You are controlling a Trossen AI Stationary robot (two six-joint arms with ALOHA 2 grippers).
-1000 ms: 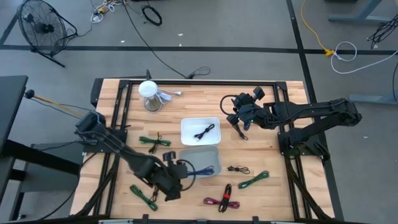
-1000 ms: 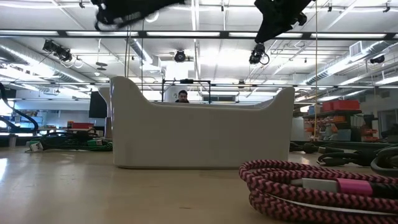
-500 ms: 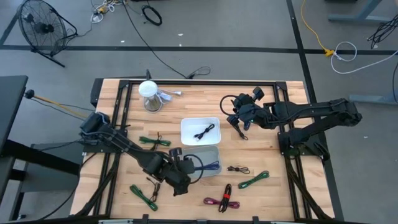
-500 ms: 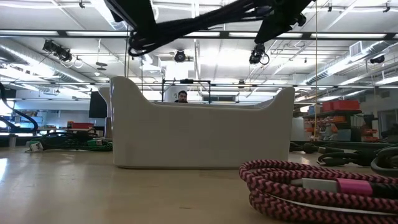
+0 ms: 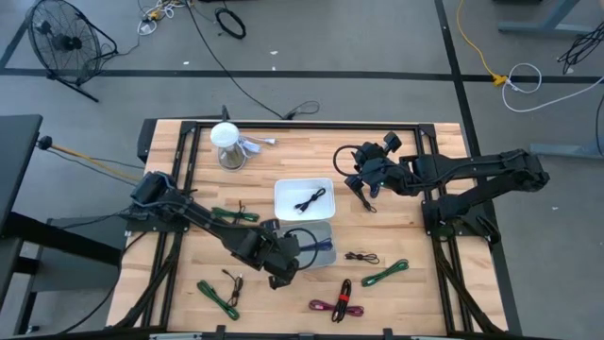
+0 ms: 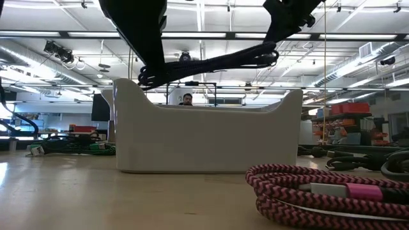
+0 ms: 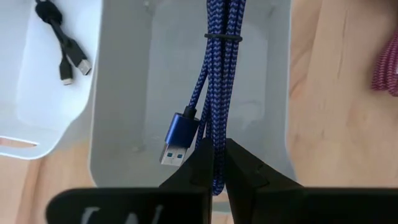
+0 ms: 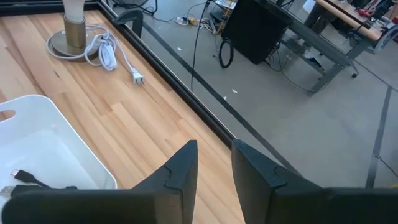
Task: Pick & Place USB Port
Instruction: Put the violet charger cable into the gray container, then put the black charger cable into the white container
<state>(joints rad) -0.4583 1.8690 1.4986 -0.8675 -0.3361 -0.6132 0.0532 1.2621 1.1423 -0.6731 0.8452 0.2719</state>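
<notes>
Left gripper (image 7: 214,165): fingers pinched shut on the blue braided USB cable (image 7: 217,81), gripped at the bundle's near end so the rest hangs forward over the grey bin (image 7: 124,112).
Cable position: tied bundle extends ahead of the fingers, above the bin floor; metal plug (image 7: 177,138) dangles just beside the fingers. Judged carried, not yet released.
Reason for hold: a grip on the bundle's end lets the loops drop inside the bin walls; opening looks like the step due.
Neighbour bin: white bin (image 5: 303,199), ahead and to one side of the left gripper, holds a black cable (image 7: 62,43).
Right gripper (image 8: 214,168): fingers apart, empty, hovering beyond the white bin, well apart from the left one; waiting.
Surface: wooden slat table (image 5: 415,283). A red braided cable (image 5: 337,304), green cable (image 5: 385,274) and small black cable (image 5: 361,257) lie on it beside the grey bin.
Room: grey floor beyond the table edge, fan (image 5: 58,42) at a corner; a person shows far behind the bin in the low view.
</notes>
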